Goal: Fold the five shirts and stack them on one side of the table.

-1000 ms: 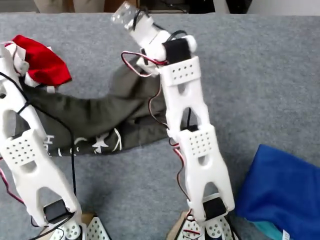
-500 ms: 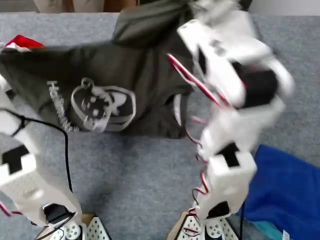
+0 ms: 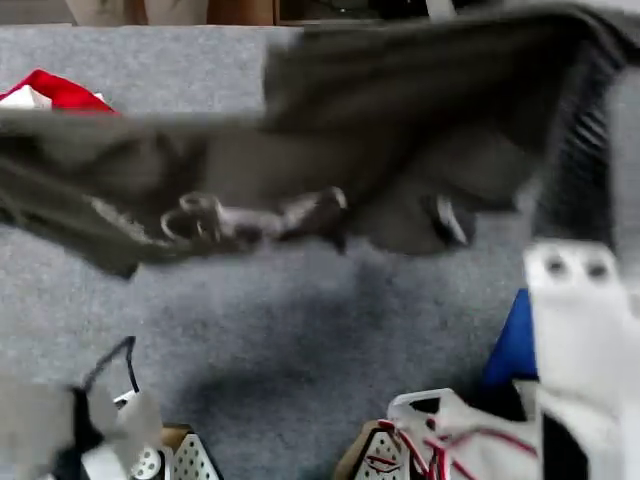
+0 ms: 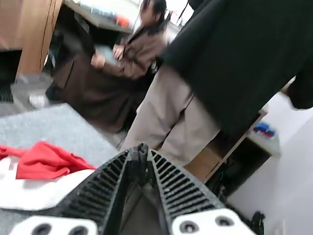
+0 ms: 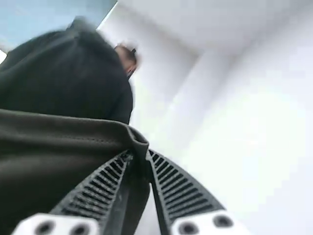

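At the near edge of the desk [image 3: 300, 340], in the high view, the right arm [image 3: 585, 340] rises close to the camera as a broad white link. It partly covers the blue shirt [image 3: 505, 345], which lies on the grey surface just beside it. Above the middle of the desk, the dark olive shirt [image 3: 400, 130] is held up in the air, stretched wide from one side of the view to the other. It is blurred, with a pale print [image 3: 210, 215] showing on its lower left part and a soft shadow on the desk beneath it. In the right wrist view, the right gripper [image 5: 138, 156] has its ribbed black fingers [image 5: 98, 186] pressed together on a stitched hem of the dark olive shirt [image 5: 49, 161], and the fabric hangs off to one side of them. In the left wrist view, the left gripper [image 4: 143, 161] has its fingers [image 4: 176, 188] closed tip to tip, with a strip of dull olive fabric pinched in the narrow space between them. Farther back, at the far left corner of the desk, the red shirt [image 3: 55, 92] lies crumpled and well apart from the blue one. In the left wrist view the red shirt [image 4: 46, 159] rests on a piece of white cloth [image 4: 34, 193], just beyond the closed fingers.
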Available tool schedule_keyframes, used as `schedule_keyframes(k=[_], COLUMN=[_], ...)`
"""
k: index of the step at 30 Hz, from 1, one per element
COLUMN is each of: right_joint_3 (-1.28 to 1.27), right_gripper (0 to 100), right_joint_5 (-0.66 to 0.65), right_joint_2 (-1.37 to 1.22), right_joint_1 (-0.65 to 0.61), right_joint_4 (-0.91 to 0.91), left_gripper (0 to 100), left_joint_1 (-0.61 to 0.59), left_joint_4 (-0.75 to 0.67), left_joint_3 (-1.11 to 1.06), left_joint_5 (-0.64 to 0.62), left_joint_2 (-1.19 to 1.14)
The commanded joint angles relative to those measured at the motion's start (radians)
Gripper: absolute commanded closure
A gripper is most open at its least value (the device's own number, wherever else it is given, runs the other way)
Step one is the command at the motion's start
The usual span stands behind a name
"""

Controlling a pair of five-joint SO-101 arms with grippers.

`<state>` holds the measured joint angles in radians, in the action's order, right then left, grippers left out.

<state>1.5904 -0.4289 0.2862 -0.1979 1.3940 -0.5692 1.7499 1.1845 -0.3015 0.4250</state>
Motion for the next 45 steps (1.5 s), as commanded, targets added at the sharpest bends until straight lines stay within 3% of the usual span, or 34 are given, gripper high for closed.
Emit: schedule_keyframes(k=[1,11,16,22,27,32,41,45], right_joint_3=[-0.093,-0.550,-0.803,-1.087,-1.213,-1.196,-1.090,-0.951], right_gripper=[99.3,99.3,99.3,99.3,99.3,99.3,99.3,99.3], right_joint_5=[-0.011,0.023,0.031,0.049,0.066,0.066,0.061,0.060], right_joint_2=[0.076,0.246,0.213,0.124,0.018,-0.087,-0.335,-0.458], right_joint_1=[0.013,0.012,0.005,0.004,0.004,0.005,0.019,0.028], right_joint_4=[-0.041,-0.041,-0.087,-0.305,-0.514,-0.597,-0.775,-0.775], left_gripper=[98,98,98,98,98,98,98,98], left_joint_1=[-0.011,0.031,-0.005,0.041,0.150,0.161,0.187,0.198], left_joint_4=[0.011,-0.028,-0.307,-0.756,-1.103,-1.223,-1.218,-1.105], left_joint_3=[-0.155,-0.654,-1.042,-1.442,-1.616,-1.499,-1.023,-0.789], left_joint_5=[-0.005,-0.008,-0.037,-0.038,0.080,0.083,0.087,0.087], left_joint_2=[0.143,0.398,0.398,0.380,0.231,-0.008,-0.443,-0.604])
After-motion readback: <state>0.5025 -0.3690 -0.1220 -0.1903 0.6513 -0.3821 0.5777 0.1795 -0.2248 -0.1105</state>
